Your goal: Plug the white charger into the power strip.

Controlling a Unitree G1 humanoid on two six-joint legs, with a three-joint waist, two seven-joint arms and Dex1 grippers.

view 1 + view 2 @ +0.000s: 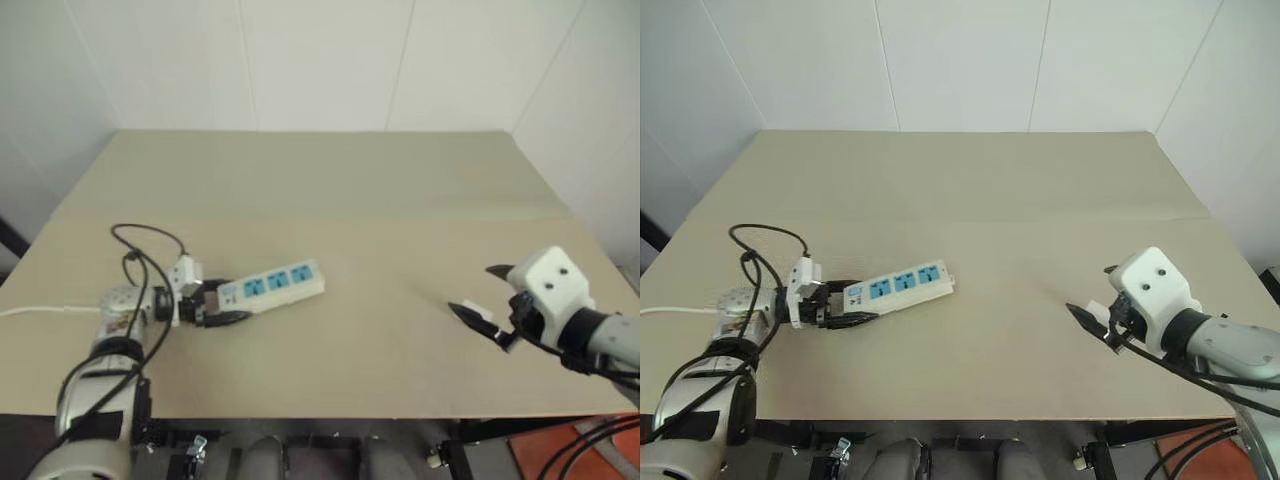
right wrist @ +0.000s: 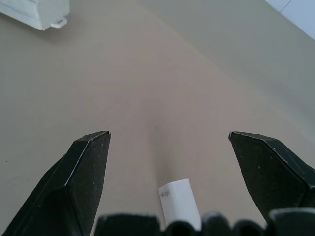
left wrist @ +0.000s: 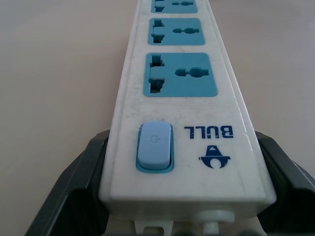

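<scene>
Far left on the beige desk (image 1: 400,220): a thin white cord (image 1: 30,311) running in from the edge, with black cables (image 1: 140,250) looping above the left arm. Just right of that, the left gripper (image 1: 215,305), closed on the switch end of the power strip (image 1: 275,283), one black finger (image 3: 74,182) pressed against each long side of the white bar. Seen from the left wrist: a pale blue switch (image 3: 155,146) nearest the gripper, a blue printed logo beside it, then the blue socket faces (image 3: 179,74) in a row running away. Strip flat on the desk, angled slightly away toward the right, its free end near the desk's middle. Bare desk across the centre. Far right, near the front edge: the right gripper (image 1: 487,300), fingers (image 2: 88,167) spread wide, holding nothing, raised a little above the desk. Between and below those fingers, close to the palm, the white charger (image 2: 178,202), small and boxy, lying on the desk, well apart from the strip. In the same wrist view, a corner of the strip far off across the desk.
</scene>
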